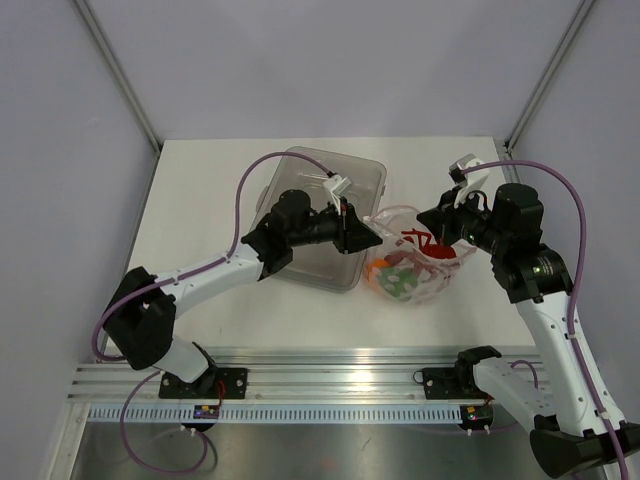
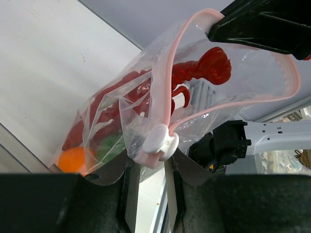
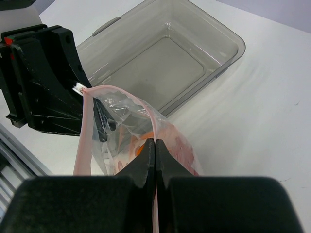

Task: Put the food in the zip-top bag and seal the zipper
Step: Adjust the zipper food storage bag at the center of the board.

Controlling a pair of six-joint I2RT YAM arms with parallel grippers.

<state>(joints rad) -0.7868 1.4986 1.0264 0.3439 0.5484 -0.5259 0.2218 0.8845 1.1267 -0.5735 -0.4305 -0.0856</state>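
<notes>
The zip-top bag [image 1: 412, 268] hangs between my two grippers above the table. Through its clear plastic I see the red lobster [image 2: 204, 65], the orange fruit [image 2: 75, 159] and the green pepper [image 2: 111, 145]. The pink zipper [image 2: 165, 82] loops open from end to end. Its white slider [image 2: 160, 141] sits wedged between the tips of my left gripper [image 2: 149, 160], which holds it at the bag's left end. My right gripper [image 3: 155, 143] is shut on the zipper strip [image 3: 150, 116] partway along one side of the mouth.
The rigid clear tray [image 1: 330, 160] stands on the table behind and under the left gripper [image 1: 368, 232], with nothing in it. The right gripper [image 1: 432, 222] hovers right of it. An aluminium rail [image 1: 330, 355] runs along the table's near edge.
</notes>
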